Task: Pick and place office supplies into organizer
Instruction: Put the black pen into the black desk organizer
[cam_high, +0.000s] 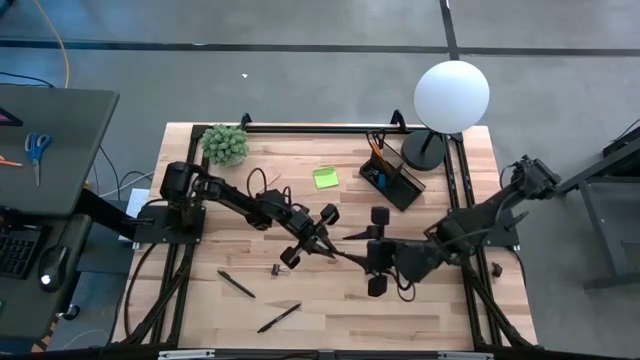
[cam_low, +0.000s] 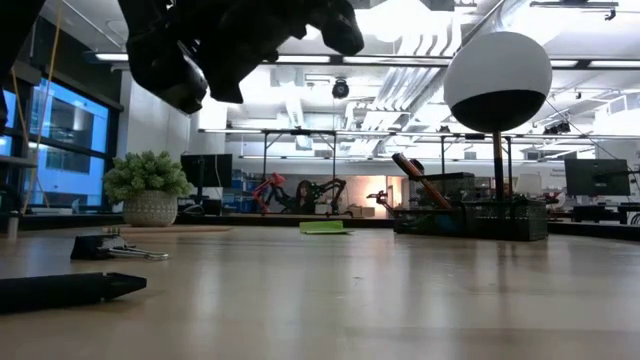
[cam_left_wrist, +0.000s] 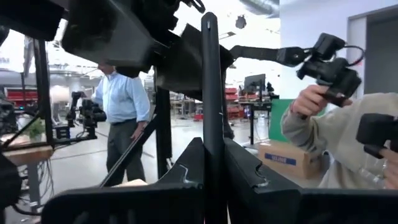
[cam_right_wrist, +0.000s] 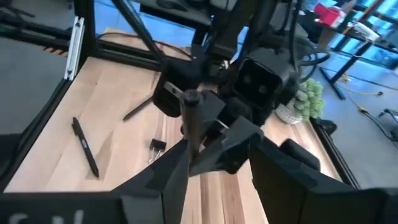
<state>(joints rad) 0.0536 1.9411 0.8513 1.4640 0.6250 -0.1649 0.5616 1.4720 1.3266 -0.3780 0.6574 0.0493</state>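
Left gripper (cam_high: 322, 243) clamps a black pen (cam_left_wrist: 210, 112), its long axis pointing toward the open right gripper (cam_high: 374, 252) just beside it.

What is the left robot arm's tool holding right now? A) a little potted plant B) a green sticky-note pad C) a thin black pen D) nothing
C: the left tool is shut on a thin black pen, which stands straight up between its fingers in the left wrist view.
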